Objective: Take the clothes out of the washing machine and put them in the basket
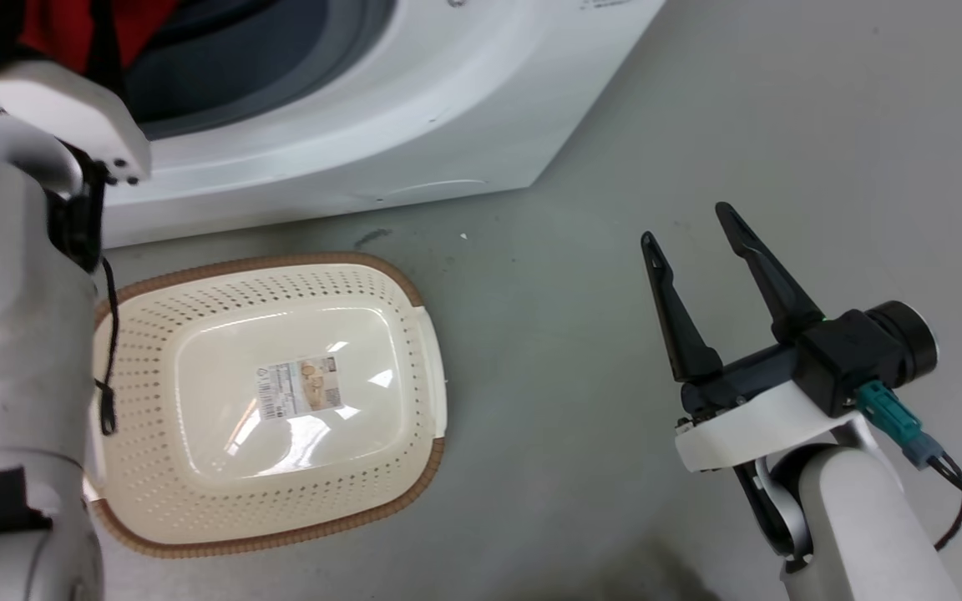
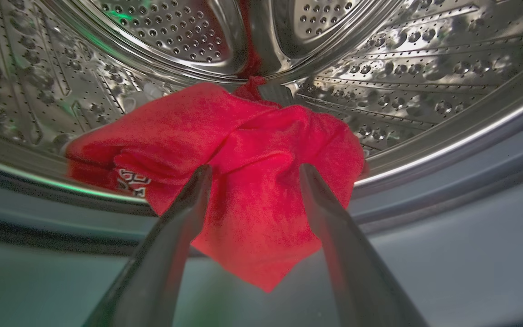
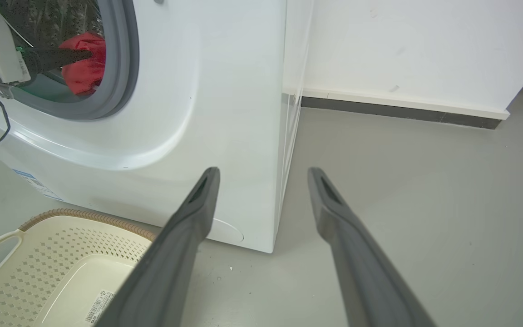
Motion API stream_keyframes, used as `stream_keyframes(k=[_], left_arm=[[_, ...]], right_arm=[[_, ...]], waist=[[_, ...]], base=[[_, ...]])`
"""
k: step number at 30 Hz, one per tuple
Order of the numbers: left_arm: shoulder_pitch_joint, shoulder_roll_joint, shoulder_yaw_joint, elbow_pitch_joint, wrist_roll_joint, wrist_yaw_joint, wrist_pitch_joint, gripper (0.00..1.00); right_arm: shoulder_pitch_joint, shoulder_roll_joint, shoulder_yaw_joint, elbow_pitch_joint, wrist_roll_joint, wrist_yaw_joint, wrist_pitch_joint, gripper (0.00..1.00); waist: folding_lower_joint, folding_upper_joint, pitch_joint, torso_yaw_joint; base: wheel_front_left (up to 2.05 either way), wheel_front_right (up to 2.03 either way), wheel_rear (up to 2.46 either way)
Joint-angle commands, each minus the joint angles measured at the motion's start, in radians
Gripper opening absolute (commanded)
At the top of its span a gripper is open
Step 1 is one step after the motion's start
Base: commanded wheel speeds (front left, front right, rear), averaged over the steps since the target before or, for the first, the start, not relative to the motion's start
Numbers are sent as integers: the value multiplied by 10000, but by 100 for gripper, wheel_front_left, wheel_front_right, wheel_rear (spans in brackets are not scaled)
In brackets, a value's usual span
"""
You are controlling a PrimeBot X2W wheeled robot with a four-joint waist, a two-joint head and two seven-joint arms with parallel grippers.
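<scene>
The red clothes lie bunched at the front lip of the washing machine's steel drum, one corner hanging over the grey door seal. My left gripper is open, a finger on each side of the bunch and close against it. In the right wrist view, the left gripper's dark fingers reach through the porthole to the clothes. The cream basket sits on the floor in front of the machine, its paper label showing on the bottom. My right gripper hovers open over bare floor to the basket's right.
My pale left forearm overhangs the basket's left side, with a black cable beside it. Grey floor stretches right of the machine. A white wall with a dark skirting stands behind the machine.
</scene>
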Motion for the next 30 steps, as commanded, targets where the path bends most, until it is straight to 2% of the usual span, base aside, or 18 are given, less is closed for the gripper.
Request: stream_keyframes(k=[1,8,16,17,18,19,22,24,30], left_arm=[[-260,75,-22,131,35,-18,73,100],[-1716,660,-488,1687,153,-161,1384,100],[-2465,1027,-1047,3092,15,-247,3251,100],[-2490,1055,-1098,3215,-6,-251,3469,50],[-2528,1067,-1168,3296,-27,-252,3630,13],[-2558,1121,-1208,3315,-74,-252,3655,0],[-2712,1162,-1323,3373,-153,-245,3704,0],[-2753,1282,-1391,3280,-97,-244,3334,0],[-2562,1236,-1410,2822,-157,-48,1188,0]], right_arm=[[-252,27,65,45,85,-7,-103,100],[-552,27,458,419,335,-7,-346,100],[-789,25,692,702,592,-7,-540,100],[-791,25,708,741,634,-7,-566,100],[-813,25,720,764,637,-7,-591,100],[-841,25,722,802,649,-7,-615,100],[-950,25,695,892,466,-7,-629,100],[-998,25,643,933,359,-7,-660,100],[-913,22,561,1088,399,-7,-683,100]], waist=[[-1,0,213,-223],[-1,0,465,-576],[-1,0,645,-771],[-1,0,648,-782],[-1,0,655,-791],[-1,0,668,-801],[-1,0,678,-804],[-1,0,634,-791],[-1,0,188,-668]], base=[[0,0,0],[0,0,0],[0,0,0],[0,0,0],[0,0,0],[0,0,0],[0,0,0],[0,0,0],[0,0,0]])
